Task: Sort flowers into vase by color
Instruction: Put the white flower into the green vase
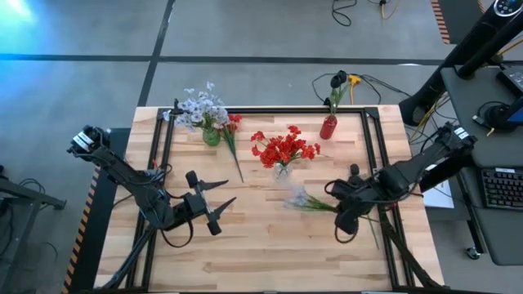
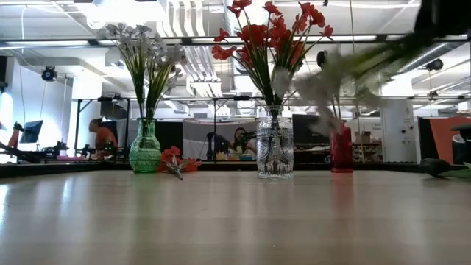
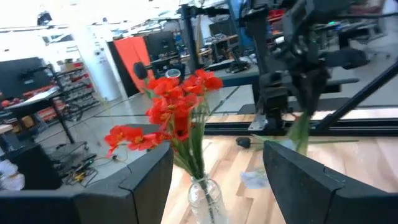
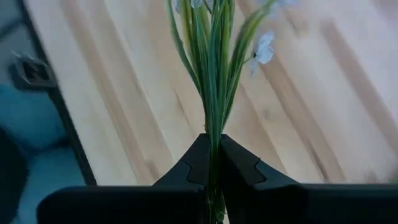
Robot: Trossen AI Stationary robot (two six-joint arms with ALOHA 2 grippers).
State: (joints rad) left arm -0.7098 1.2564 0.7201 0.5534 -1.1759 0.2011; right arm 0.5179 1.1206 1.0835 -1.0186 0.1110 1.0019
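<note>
Item: pale white-lavender artificial spray [image 1: 298, 198] on thin green stems, above the wooden worktop [image 1: 270, 245]. My right gripper [image 4: 213, 160] pinches the stems. Light, floppy; I grip the stems low.

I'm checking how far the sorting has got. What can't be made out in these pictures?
- Pale spray held by the right gripper: a motion-blurred smear in the low view.
- Dark sprig in the red vase: too small in the high view.
- Left gripper: open, holding nothing.
</note>
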